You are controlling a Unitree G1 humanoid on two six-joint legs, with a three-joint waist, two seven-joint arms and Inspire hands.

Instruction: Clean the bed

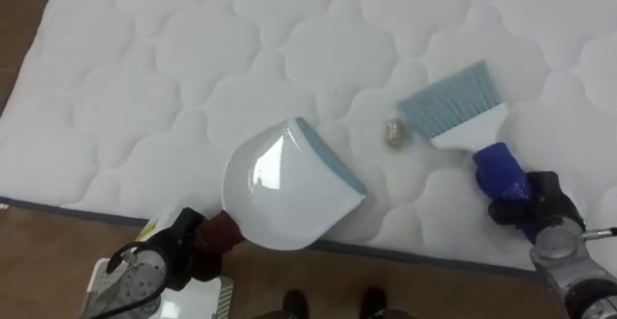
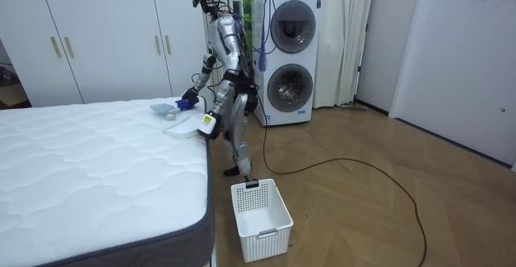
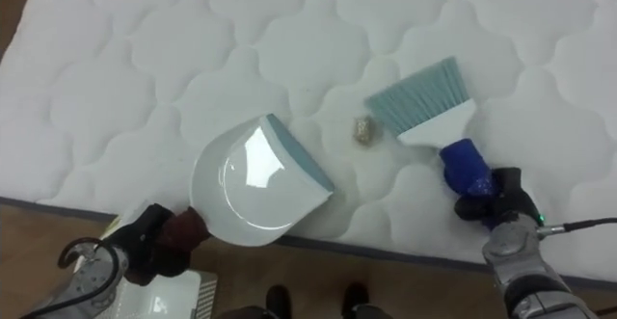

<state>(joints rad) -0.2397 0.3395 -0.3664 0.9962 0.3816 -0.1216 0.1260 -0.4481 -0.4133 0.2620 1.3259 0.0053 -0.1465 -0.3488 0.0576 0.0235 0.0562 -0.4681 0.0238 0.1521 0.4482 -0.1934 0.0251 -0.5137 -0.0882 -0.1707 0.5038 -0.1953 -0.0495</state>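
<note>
A white quilted mattress (image 1: 193,59) lies before me. My left hand (image 1: 188,247) is shut on the dark red handle of a white dustpan (image 1: 284,189), whose blue-grey lip rests on the mattress near its front edge. My right hand (image 1: 535,203) is shut on the blue handle of a hand brush (image 1: 458,107) with pale blue bristles. A small crumpled scrap (image 1: 395,134) lies on the mattress between the dustpan's lip and the bristles, close to the bristles. In the room view I stand at the bed's (image 2: 97,170) side, bent over it, with the dustpan (image 2: 181,127) and brush (image 2: 165,107) on top.
A white slatted basket (image 2: 260,219) stands on the wooden floor by the bed's corner, and its rim (image 1: 207,295) shows below my left hand. A stacked washer and dryer (image 2: 286,57) stand behind me. White wardrobe doors line the far wall.
</note>
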